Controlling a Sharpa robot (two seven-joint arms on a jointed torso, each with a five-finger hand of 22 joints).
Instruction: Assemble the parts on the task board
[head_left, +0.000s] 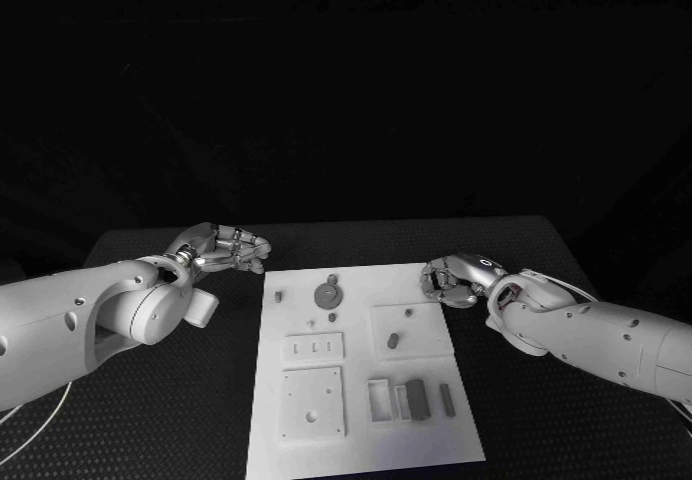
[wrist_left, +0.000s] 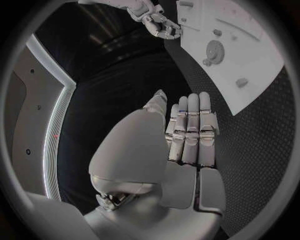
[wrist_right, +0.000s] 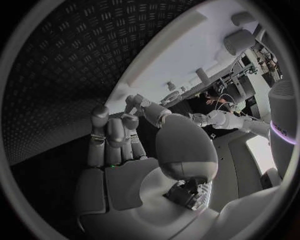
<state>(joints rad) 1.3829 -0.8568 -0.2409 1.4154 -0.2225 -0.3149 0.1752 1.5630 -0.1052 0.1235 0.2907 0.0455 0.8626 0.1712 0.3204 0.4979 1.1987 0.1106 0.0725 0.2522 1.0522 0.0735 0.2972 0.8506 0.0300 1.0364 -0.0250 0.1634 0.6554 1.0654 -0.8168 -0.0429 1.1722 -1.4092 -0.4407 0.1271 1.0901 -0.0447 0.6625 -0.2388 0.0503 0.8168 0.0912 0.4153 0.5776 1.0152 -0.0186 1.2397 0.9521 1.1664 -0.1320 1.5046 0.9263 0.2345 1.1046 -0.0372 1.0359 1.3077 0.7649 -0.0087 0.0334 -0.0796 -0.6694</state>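
Note:
The white task board (head_left: 361, 375) lies in the middle of the black table. Grey parts sit on it: a round toothed piece (head_left: 329, 295) near the far edge, a small peg (head_left: 277, 297) beside it, a short piece (head_left: 394, 340) mid-board, and dark bars (head_left: 417, 397) by a white box lower down. My left hand (head_left: 224, 248) hovers off the board's far left corner, fingers partly bent and holding nothing (wrist_left: 187, 135). At the board's far right edge my right hand (head_left: 454, 280) has its fingers loosely bent and holds nothing (wrist_right: 125, 145).
The table's textured black mat (head_left: 188, 400) surrounds the board, with bare room on both sides. The left wrist view also catches the board (wrist_left: 250, 65), the toothed piece (wrist_left: 215, 50) and my right hand (wrist_left: 159, 22) beyond it.

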